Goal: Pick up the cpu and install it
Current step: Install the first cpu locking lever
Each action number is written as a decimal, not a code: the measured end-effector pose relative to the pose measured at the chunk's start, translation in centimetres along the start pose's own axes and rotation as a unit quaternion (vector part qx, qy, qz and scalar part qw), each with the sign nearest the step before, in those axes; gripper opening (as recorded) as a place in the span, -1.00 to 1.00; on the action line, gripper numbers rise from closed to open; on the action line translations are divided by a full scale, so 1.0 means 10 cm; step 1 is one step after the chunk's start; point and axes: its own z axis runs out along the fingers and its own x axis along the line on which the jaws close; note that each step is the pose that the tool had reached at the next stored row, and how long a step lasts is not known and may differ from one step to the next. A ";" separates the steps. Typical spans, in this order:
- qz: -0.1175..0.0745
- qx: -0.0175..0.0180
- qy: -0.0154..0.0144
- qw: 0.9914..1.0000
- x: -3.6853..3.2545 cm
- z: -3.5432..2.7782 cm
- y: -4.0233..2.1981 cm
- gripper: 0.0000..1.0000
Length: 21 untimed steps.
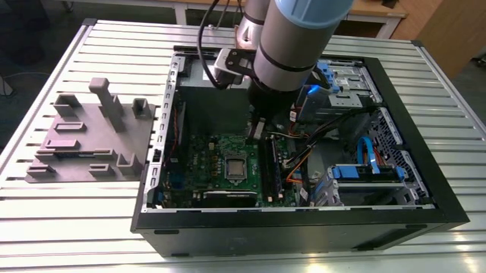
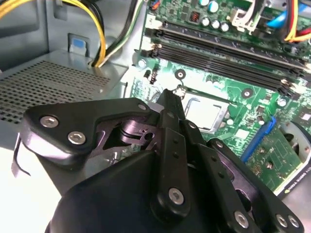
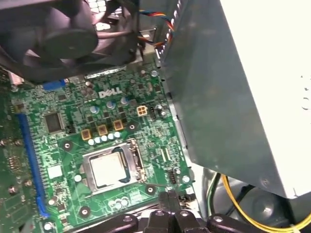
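An open computer case (image 1: 304, 227) is lying on a slatted metal table (image 1: 61, 222). The cpu (image 3: 108, 171) is sitting in the motherboard (image 3: 73, 141) socket. The gripper (image 3: 167, 201) is hovering beside it, fingers pressed together, holding nothing.

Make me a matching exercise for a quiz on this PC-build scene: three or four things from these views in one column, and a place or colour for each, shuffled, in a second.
Things:
1. small square silver-topped cpu
2. purple-grey plastic tray with upright blocks
3. big grey metal box
4. long blue plastic slot

Places or colours:
A. on the slatted table, outside the black case
B. seated in the socket on the green motherboard
C. beside the motherboard, above yellow cables
D. the board's brightest-coloured strip

Pairs: 1-B, 2-A, 3-C, 4-D
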 end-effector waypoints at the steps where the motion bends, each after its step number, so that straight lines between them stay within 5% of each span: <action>1: 0.000 0.000 0.000 1.000 -0.017 0.003 -0.001 -0.79; 21: 0.000 0.000 0.000 1.000 -0.178 0.098 0.007 -0.79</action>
